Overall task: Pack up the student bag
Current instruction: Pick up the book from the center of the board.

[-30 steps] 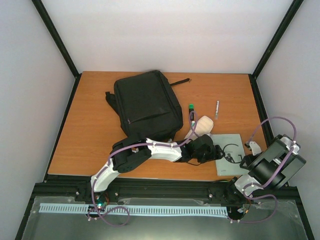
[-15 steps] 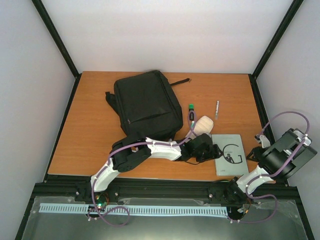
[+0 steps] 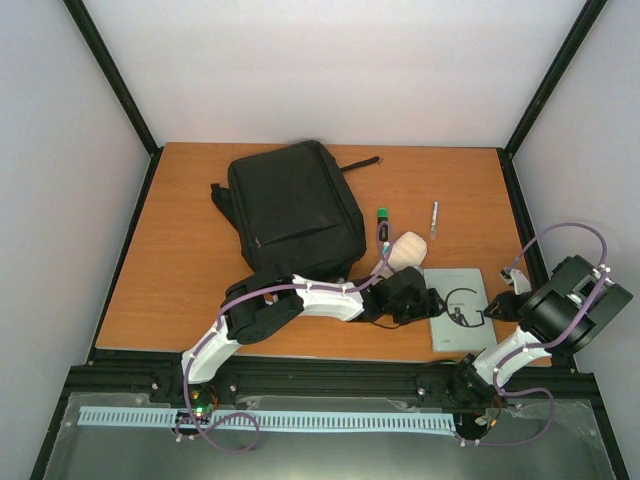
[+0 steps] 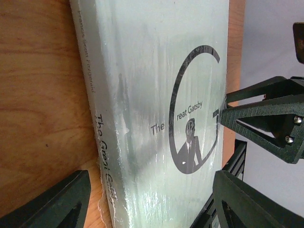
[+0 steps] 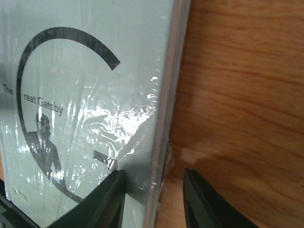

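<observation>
So you're basically at the start here: the student bag [image 3: 295, 215] is lying flat toward 11 o'clock on the table, looks shut from above, and I can't see anything packed in it. Next biggest is the shrink-wrapped Great Gatsby book [image 3: 458, 308], down at 4 o'clock by the near edge, flat on the wood, and that's what both arms are on. Your left gripper [image 4: 152, 178] is spread wide with one finger on each side of the book's spine edge; can't tell if the pads actually touch it. Your right gripper [image 5: 153, 173] is only partly spread, one finger over the cover and one over the bare table, straddling the book's 3 o'clock edge with a visible gap, so nothing's pinched. The book isn't lifted. The cream pouch [image 3: 405, 250] sits just off the book's 11 o'clock corner, the green-capped marker [image 3: 382, 225] at the pouch's 11, the thin pen [image 3: 434, 217] at its 1. All untouched, so pretty much everything's left, and my guess is opening the bag too.
</observation>
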### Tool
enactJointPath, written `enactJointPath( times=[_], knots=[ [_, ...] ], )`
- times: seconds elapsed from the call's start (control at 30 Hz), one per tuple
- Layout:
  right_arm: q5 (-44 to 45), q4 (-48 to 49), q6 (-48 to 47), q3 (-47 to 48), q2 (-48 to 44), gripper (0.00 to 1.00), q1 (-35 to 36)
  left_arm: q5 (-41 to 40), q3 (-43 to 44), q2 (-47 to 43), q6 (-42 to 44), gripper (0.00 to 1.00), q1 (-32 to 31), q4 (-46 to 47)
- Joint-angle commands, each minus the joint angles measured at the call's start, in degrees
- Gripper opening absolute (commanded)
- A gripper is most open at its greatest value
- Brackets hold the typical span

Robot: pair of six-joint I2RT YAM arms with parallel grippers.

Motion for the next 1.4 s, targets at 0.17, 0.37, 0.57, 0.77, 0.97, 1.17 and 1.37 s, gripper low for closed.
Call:
enactJointPath(
  times=[0.17, 0.37, 0.57, 0.77, 0.97, 1.17, 1.37],
  knots=[
    [2.54, 10.11, 3.87, -3.06, 4.36, 0.19, 1.33, -1.17, 2.17, 2.40, 1.26, 0.81, 0.82, -4.31],
    [6.41, 13.76, 4.45, -6.10, 5.40, 0.14, 1.33, 2.32, 3.74, 5.91, -0.78, 0.82, 1.44, 0.09],
    [7.85, 15.32, 4.22, -8.06, 6.46, 0.13, 1.33, 7.64, 4.17, 8.55, -2.06, 0.81, 1.46, 15.79],
    [7.06, 14.83, 4.07, -8.86, 6.25, 0.14, 1.33, 8.46, 0.11, 3.96, 0.85, 0.76, 1.11, 31.09],
    [6.12, 13.80, 4.09, -8.30, 5.42, 0.14, 1.33, 6.66, -1.36, 0.84, 0.71, 0.54, 1.01, 30.01],
    [5.41, 13.01, 3.86, -8.25, 4.43, 0.15, 1.33, 7.02, -1.30, 1.27, -0.38, 0.33, 0.92, 29.64],
    [4.37, 11.79, 3.68, -7.79, 2.86, 0.16, 1.19, 6.66, -1.91, -0.25, 1.29, 0.12, 0.94, 29.44]
  ],
)
